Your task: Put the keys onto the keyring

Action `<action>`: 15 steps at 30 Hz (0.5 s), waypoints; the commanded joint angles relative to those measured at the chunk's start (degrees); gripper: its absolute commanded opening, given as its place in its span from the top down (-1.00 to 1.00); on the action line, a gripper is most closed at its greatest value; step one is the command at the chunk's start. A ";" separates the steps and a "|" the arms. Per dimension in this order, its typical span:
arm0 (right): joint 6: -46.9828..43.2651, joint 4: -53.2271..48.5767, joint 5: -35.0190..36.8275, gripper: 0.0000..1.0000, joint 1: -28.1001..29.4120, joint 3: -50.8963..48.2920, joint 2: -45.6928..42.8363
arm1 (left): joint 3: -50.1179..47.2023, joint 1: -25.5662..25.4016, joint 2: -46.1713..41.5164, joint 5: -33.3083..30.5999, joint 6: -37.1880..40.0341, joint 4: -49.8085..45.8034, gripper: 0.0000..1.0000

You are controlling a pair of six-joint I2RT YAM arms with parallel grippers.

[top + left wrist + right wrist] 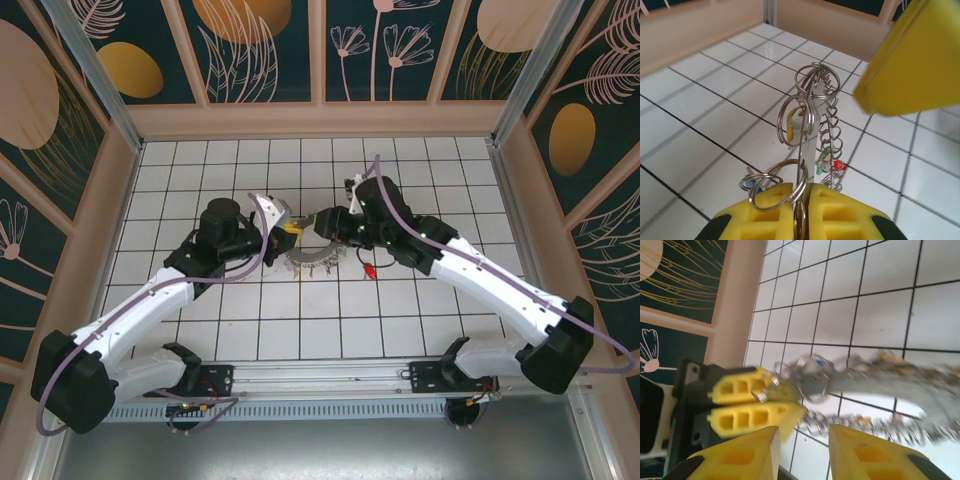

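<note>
**Here: left gripper pinches the keyring, right gripper parted beside it**

Seen from above, both arms reach to the middle of the tiled table (400, 330) and their yellow tips nearly meet. The left gripper (803, 192) is closed tight on the keyring (809, 145), with the metal clamped between its two yellow fingers and rising away from them. A yellow key (792, 125) hangs partway up the keyring. A blue key (751, 181) hangs low, just beside the left fingers. A green key (826, 151) and a red key (839, 165) show behind the wire coil, and I cannot tell whether they hang or lie on the tiles. The right gripper (805, 440) has its fingers apart with nothing between them. It sits close against the left gripper's tips and the keyring, which is blurred in that view.
</note>
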 commanded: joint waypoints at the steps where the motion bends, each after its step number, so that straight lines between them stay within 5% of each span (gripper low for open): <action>1: 1.01 -6.81 0.49 0.35 0.15 1.83 -5.09 | 0.42 -0.31 -2.79 -1.64 11.12 3.24 1.00; 15: -6.50 -18.71 -10.17 0.33 -6.01 15.74 3.24 | -6.85 -0.39 -7.04 0.04 43.02 4.96 1.00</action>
